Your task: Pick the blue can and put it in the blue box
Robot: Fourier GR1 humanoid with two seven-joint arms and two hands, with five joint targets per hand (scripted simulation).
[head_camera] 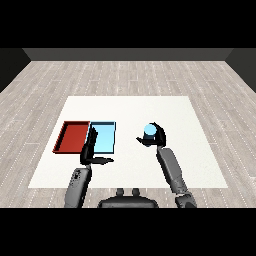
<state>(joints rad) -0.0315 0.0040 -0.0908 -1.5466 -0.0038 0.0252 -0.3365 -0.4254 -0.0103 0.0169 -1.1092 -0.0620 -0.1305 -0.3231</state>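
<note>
A blue can (pixel 149 131) stands right of the table's middle, with my right hand (pixel 158 137) curled round it from the right; whether it rests on the table or is lifted I cannot tell. The light blue tray (pixel 107 140) lies to the left of the can, next to the red tray (pixel 72 136). My left hand (pixel 91 152) hovers over the near left edge of the light blue tray, fingers straight and pointing away, thumb out to the right, holding nothing.
The white table (pixel 130 110) stretches wide behind the trays and the can. Both grey forearms come in from the lower corners. A wood floor surrounds the table.
</note>
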